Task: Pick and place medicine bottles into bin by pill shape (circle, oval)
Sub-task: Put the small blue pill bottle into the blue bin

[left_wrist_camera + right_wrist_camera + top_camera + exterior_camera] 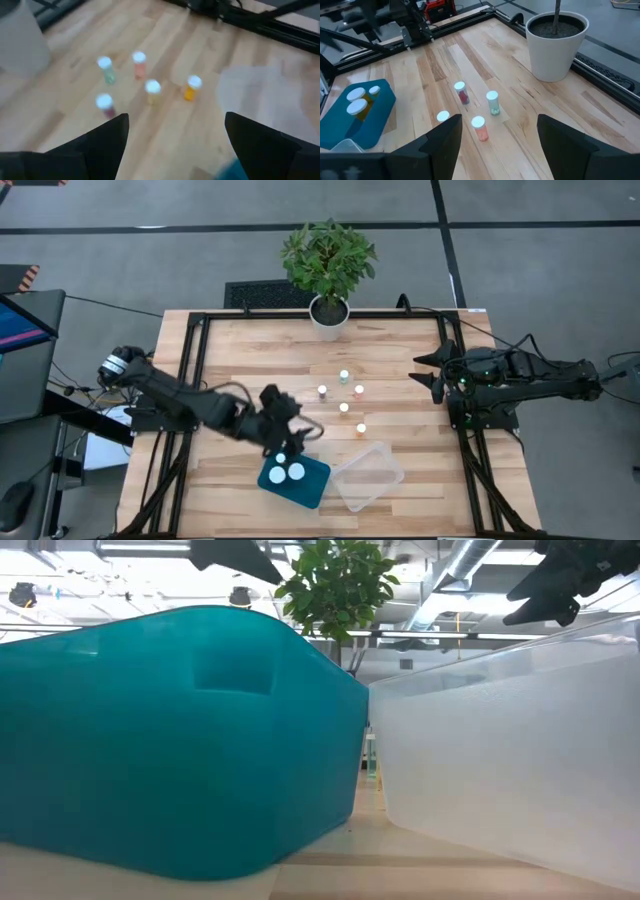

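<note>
A pale wooden table [250,350] with plank striping is seen at the centre of the high view, framed by black rails. At lower centre a teal bin [300,490] is shown, with three white-capped bottles [287,473] inside; just right of it a clear, colourless bin [368,475] is seen. At mid-frame five medicine bottles [343,408] are scattered, all white-capped: in the right wrist view a dark red one [462,93], a greenish one [493,103] and a pinkish one [479,128] are distinguished. At upper centre a green plant [328,255] in a white pot [328,320] is seen. Both arms are black.
</note>
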